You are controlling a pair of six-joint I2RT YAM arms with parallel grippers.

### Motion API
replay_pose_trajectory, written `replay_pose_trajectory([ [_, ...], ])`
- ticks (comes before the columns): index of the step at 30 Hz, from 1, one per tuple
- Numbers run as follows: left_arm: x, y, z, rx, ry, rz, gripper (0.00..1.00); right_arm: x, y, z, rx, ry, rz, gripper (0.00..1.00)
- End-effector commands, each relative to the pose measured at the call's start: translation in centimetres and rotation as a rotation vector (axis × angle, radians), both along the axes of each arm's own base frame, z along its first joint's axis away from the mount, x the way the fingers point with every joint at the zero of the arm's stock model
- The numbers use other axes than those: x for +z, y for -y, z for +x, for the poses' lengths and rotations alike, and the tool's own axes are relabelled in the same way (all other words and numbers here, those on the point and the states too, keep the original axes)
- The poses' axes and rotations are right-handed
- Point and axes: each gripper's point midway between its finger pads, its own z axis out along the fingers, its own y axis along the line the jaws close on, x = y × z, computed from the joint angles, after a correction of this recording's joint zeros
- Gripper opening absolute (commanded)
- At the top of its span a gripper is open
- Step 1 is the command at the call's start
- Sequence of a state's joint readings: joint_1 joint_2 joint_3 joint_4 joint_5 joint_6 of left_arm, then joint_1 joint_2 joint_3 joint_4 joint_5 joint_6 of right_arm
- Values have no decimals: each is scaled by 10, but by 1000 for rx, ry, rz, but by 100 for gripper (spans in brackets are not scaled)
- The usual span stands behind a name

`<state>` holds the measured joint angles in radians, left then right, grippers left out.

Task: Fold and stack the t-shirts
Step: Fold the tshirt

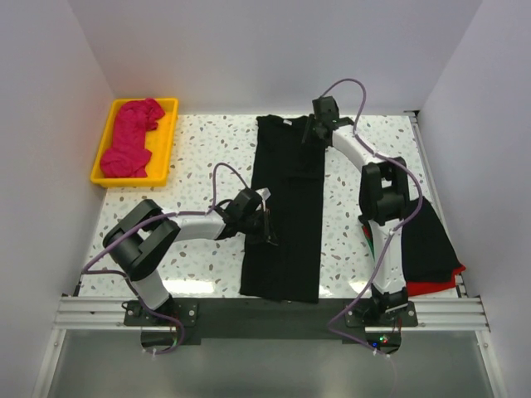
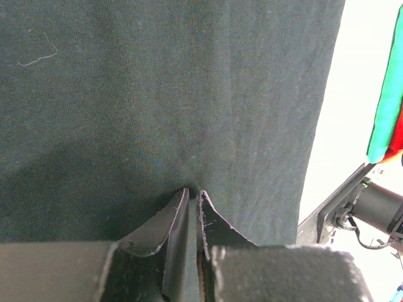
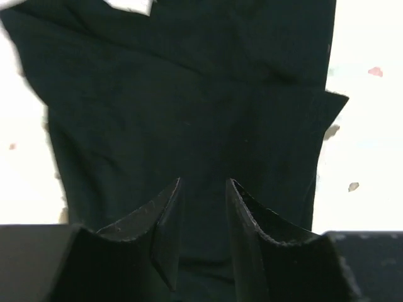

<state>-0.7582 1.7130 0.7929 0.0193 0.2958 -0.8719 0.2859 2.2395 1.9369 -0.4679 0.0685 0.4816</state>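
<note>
Your left claw (image 2: 192, 190), mid-frame overhead, is clenched on the long black soft-cloth t-shirt (image 1: 290, 207). Your right claw (image 3: 203, 182) hangs parted over its upper end.

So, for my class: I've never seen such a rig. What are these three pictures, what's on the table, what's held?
Two robot arms, each ending in a two-finger gripper, stand at the near edge of the table. The overhead picture looks down on both; the other two come from cameras on each wrist. A long black shirt lies mid-table, a pink shirt in a yellow tray far left, a black-and-red pile at the right. The left gripper is shut at the middle of the black shirt; the right gripper hangs over its far end, jaws apart.
</note>
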Motion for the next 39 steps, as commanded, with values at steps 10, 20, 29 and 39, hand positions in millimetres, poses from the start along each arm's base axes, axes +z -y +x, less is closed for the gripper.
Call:
replay_pose_trajectory([
  [10,-5,-2,6,-3,12,2,14,-63,12,10,-21,-106,-203,37],
  [20,1,-1,34,48,4,-27,14,-80,-13,50,31,-54,-123,51],
  [29,10,3,56,55,8,-16,15,-26,-26,71,50,68,37,60],
  [39,69,-11,57,35,119,-59,27,118,-15,25,55,175,131,67],
])
